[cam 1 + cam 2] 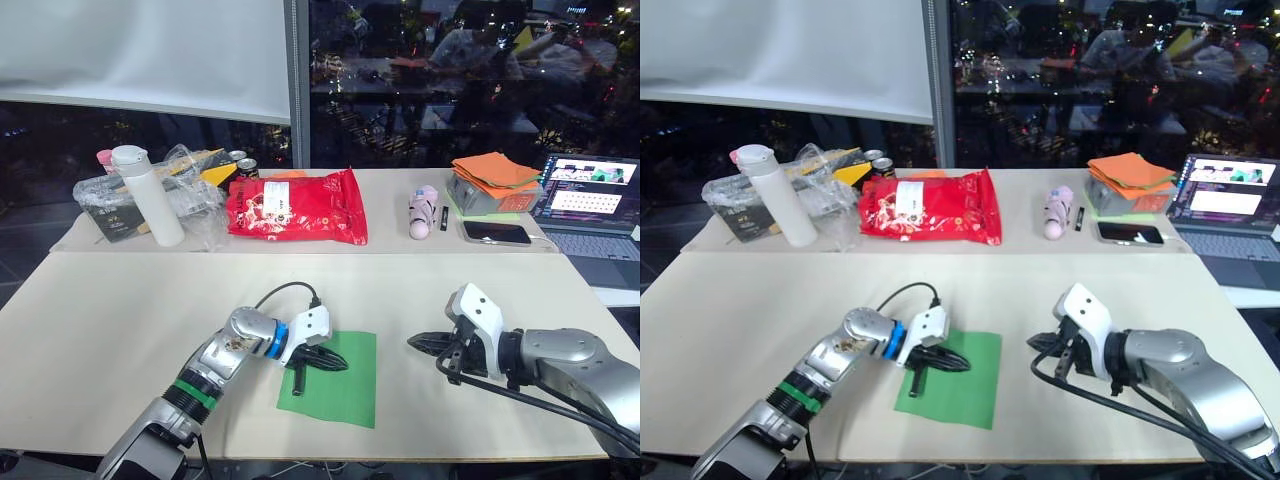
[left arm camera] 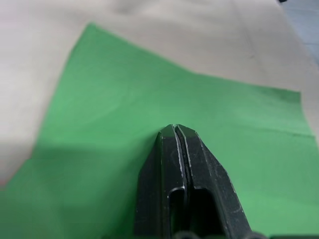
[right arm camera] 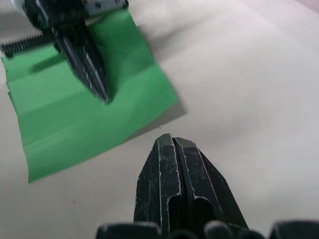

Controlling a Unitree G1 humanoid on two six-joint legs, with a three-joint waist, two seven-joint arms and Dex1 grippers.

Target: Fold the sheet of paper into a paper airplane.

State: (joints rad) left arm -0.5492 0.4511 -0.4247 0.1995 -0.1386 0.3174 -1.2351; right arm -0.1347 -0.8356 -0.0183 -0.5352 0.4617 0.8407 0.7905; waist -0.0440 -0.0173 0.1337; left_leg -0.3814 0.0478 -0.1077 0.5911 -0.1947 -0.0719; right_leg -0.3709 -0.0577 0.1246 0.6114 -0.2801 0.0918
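Observation:
The sheet of paper point(image 1: 345, 392) is a bright green rectangle lying flat near the table's front edge, with faint creases running across it point(image 3: 75, 119). My left gripper point(image 1: 342, 364) is shut and its tip rests over the sheet's middle point(image 2: 175, 128), with nothing between its fingers. My right gripper point(image 1: 412, 341) is also shut and hovers low over bare table just right of the sheet's right edge point(image 3: 167, 137), pointing towards the left gripper point(image 3: 92, 69). The paper airplane is out of view.
On the far table stand a white bottle point(image 1: 150, 195), a clear plastic bag of items point(image 1: 195, 190), a red packet point(image 1: 293, 207), a pink object point(image 1: 423, 210), an orange paper stack point(image 1: 495, 172), a phone point(image 1: 495, 232) and a laptop point(image 1: 590, 200).

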